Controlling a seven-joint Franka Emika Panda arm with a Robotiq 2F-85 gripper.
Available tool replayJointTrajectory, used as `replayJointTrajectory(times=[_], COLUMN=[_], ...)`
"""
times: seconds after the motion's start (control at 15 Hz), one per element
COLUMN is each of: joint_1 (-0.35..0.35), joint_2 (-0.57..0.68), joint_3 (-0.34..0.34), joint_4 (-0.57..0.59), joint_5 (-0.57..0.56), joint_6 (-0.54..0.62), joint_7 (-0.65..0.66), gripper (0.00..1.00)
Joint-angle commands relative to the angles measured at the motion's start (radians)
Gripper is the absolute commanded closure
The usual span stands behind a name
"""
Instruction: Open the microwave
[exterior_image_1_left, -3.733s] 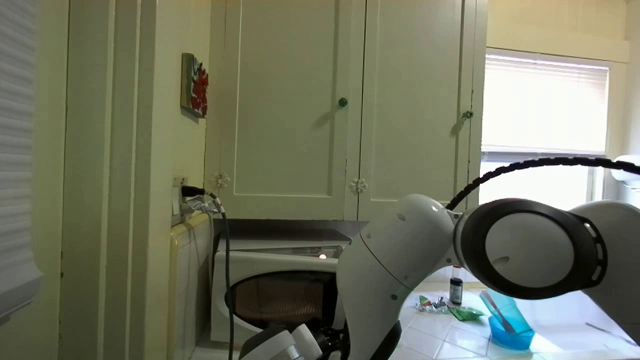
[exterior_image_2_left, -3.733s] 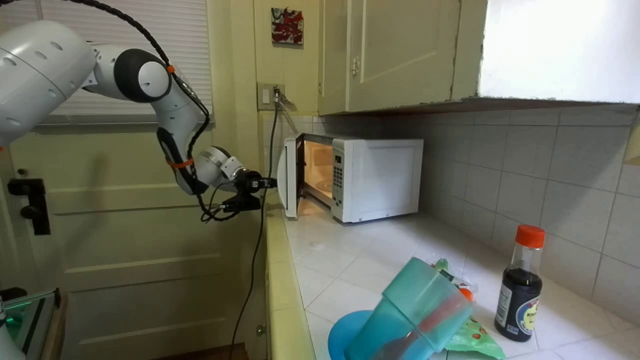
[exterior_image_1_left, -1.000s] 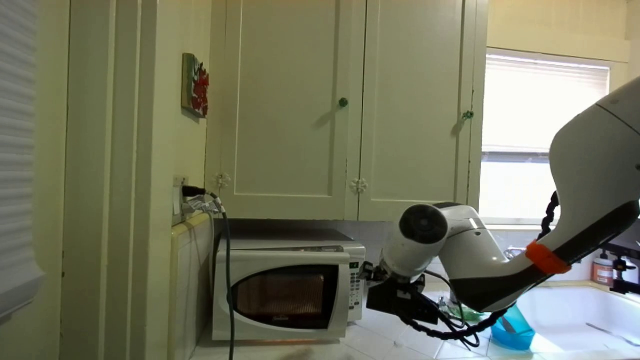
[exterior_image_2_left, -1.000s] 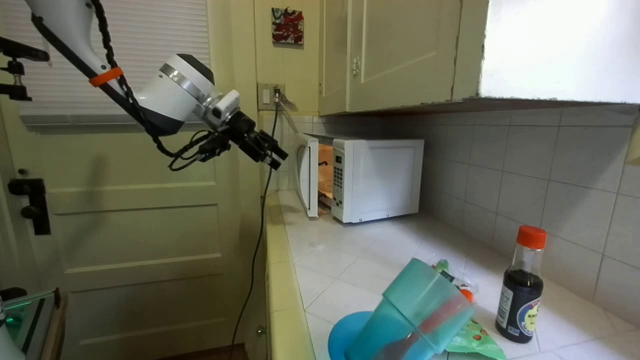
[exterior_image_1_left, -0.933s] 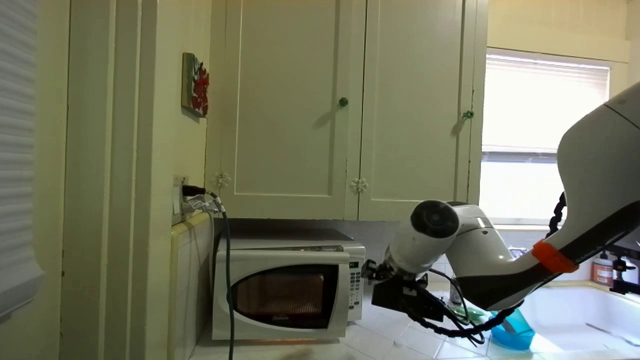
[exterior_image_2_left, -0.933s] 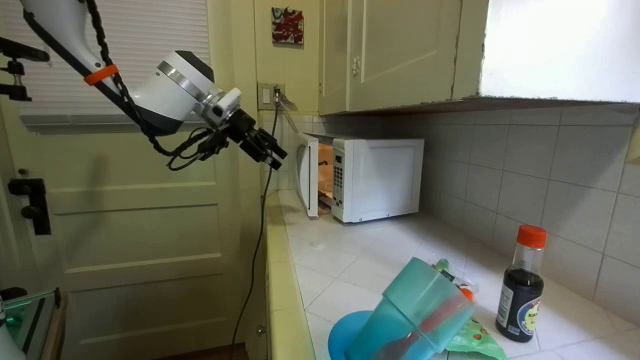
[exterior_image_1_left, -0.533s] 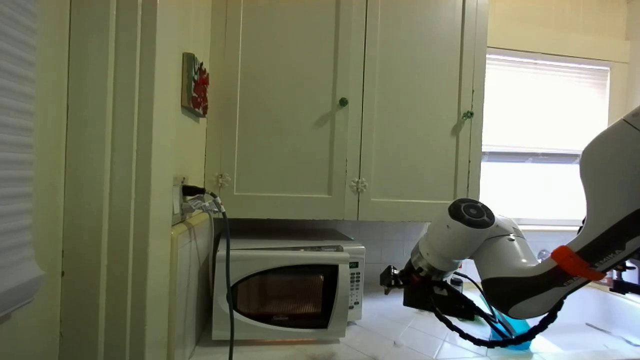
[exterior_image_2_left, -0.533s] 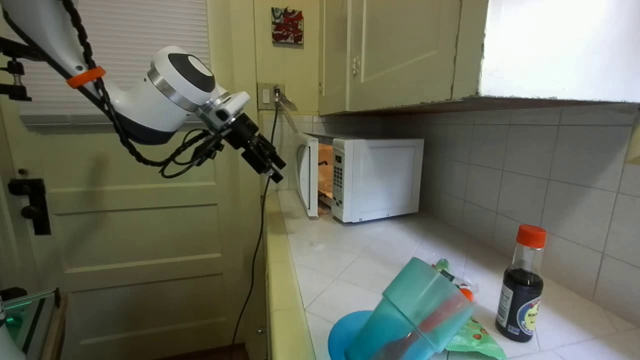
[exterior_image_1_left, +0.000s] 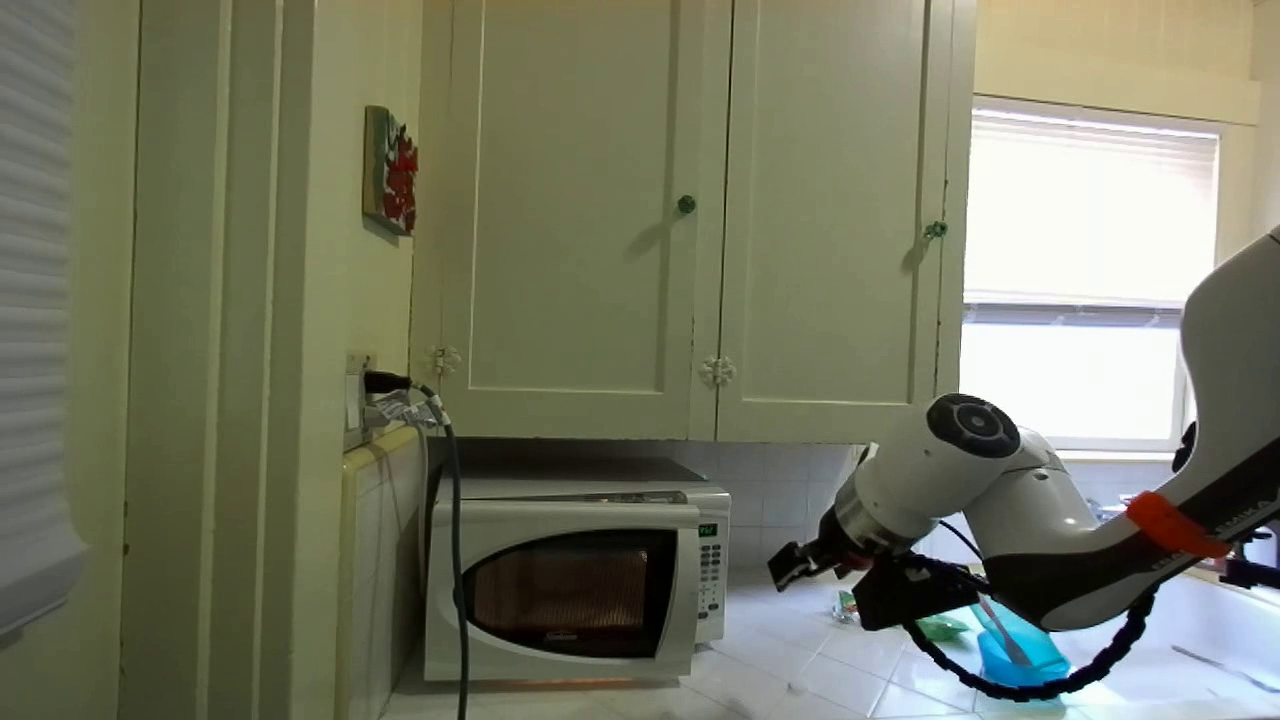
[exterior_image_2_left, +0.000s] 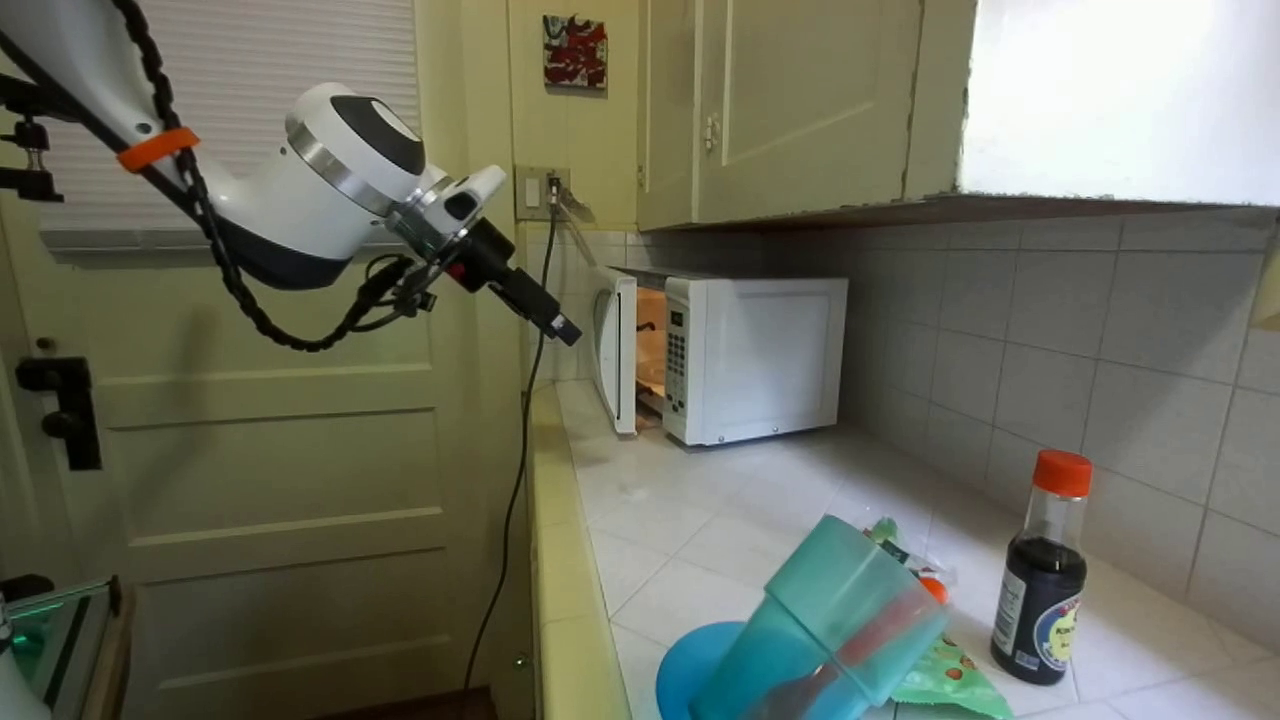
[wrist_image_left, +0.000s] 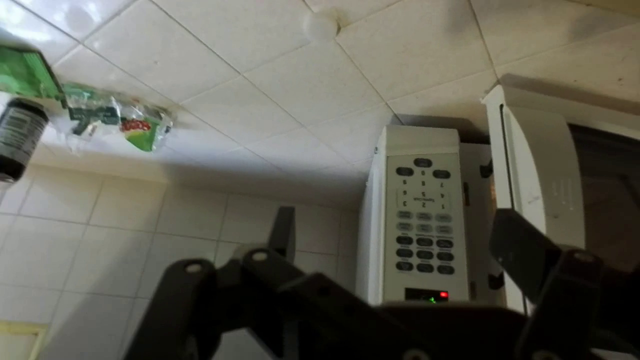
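The microwave (exterior_image_2_left: 762, 360) stands at the counter's (exterior_image_2_left: 690, 500) back corner, its ajar door (exterior_image_2_left: 624, 370) hiding part of the interior (exterior_image_2_left: 651, 335); door lettering (exterior_image_1_left: 560, 637) is blurred, keypad (wrist_image_left: 424, 215) digits are legible. Nearby the gripper (wrist_image_left: 401, 239) hangs, fingers (wrist_image_left: 284, 231) spread wide. Near the back edge, the bottle's (exterior_image_2_left: 1044, 565) label (exterior_image_2_left: 1055, 632) is partly legible.

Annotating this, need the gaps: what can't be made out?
Microwave interior: in an exterior view, mostly hidden by door and control panel.
Display digits: too small in both exterior views, blurred in wrist view.
Door's hinge side: cut off by wrist view's right edge.
Arm, rear part: cut off by picture edges in both exterior views.
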Motion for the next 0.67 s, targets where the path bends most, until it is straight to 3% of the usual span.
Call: replayJointTrajectory(times=[0.0,0.33,0.47,0.6], joint_1=[-0.009,-0.007,0.044,0.11], joint_2=[-0.013,-0.003,0.033,0.046], joint_3=[-0.052,-0.042,-0.125,-0.207], joint_4=[0.009,0.033,-0.007,-0.053], joint_5=[-0.076,-0.046,0.075,0.136], joint_6=[0.141,0.098,0.254,0.32], joint_7=[-0.144,-0.116,-0.286,-0.432], gripper=[0.0,0.0,0.0,0.0])
